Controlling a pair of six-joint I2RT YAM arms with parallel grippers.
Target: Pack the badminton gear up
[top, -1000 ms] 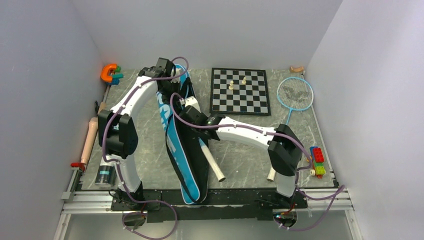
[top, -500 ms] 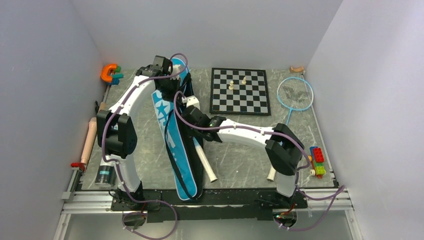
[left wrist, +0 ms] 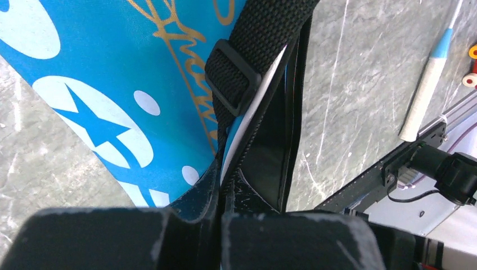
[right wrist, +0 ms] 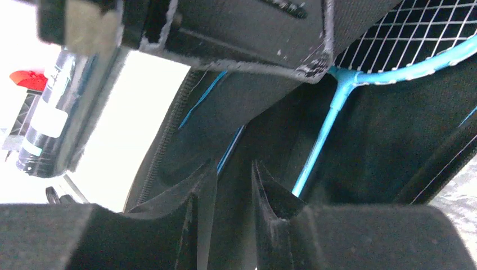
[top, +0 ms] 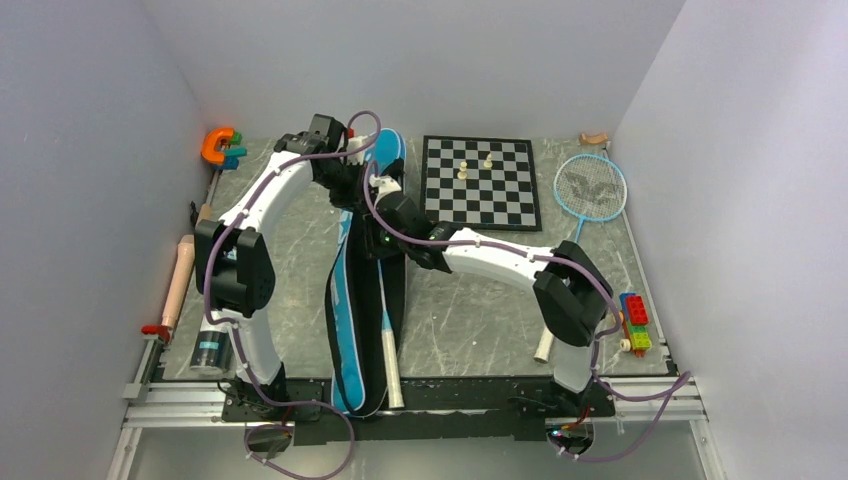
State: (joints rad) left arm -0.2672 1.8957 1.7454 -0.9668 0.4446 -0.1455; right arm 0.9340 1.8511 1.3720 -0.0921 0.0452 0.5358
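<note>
The long blue fabric racket bag with white stars (top: 342, 320) lies on the grey marbled desk (top: 480, 320), running from the far middle to the near edge. Its zipped side gapes to show the black lining.

One light-blue racket with a white handle (top: 391, 355) is mostly inside. The right wrist view shows its strings and shaft against the lining, while the handle pokes out past the near end.

The left claw (left wrist: 220, 211) is pinched tight on the bag's black edge at the far end, holding the mouth open. The right claw (right wrist: 233, 169) sits inside the opening with its fingers a narrow gap apart and nothing visibly between them. By the look of it, it has let the racket go.

So the job is perhaps a third done. The second light-blue racket (top: 590, 188) lies on the far right of the desk, beside the black-and-white chessboard (top: 480, 185), well apart from the bag. The black tube with a pale label (top: 209, 352) lies at the near left corner. No shuttlecocks show in any view.

Left to do: seat the first handle, bring the second racket over, then the tube — and zip the bag.
</note>
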